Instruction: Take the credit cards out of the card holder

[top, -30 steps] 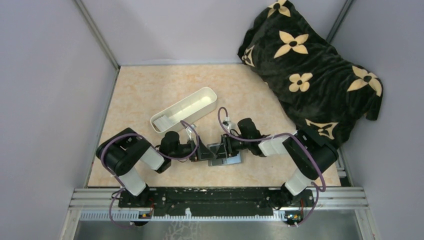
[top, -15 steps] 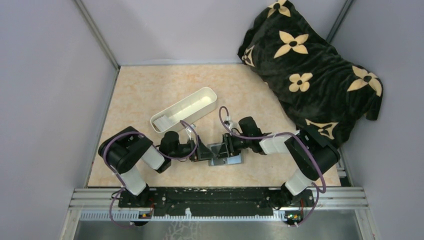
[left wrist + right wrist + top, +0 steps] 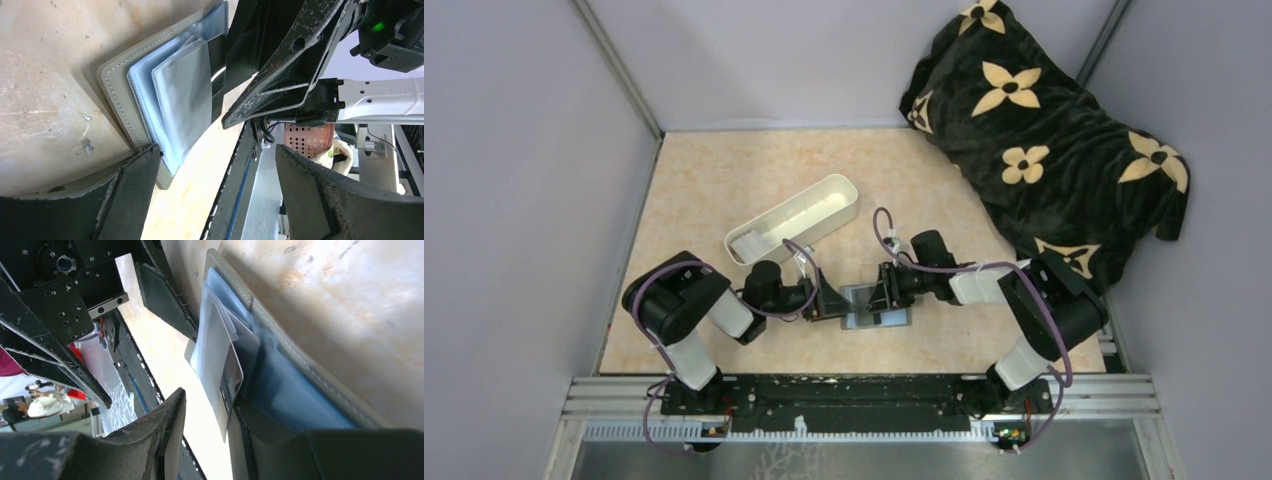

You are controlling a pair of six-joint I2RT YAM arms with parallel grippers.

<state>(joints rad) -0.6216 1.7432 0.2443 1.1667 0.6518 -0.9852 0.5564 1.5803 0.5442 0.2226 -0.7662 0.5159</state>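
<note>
Seen from above, the left end effector (image 3: 831, 302), fingers wide apart, sits at the edge of the card holder (image 3: 892, 319), which lies open on the worktop (image 3: 714, 190). The right wrist view shows a credit card (image 3: 232, 376) jutting from a pocket, between the right end effector's (image 3: 207, 402) parted fingers.

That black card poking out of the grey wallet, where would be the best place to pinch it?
Probably the black card's bare strip beyond the blue-grey pocket, one finger on each flat face. Come from the right gripper's side, where that pocket opens: the rest is tucked inside the wallet, and it is too thin to take edgewise.
</note>
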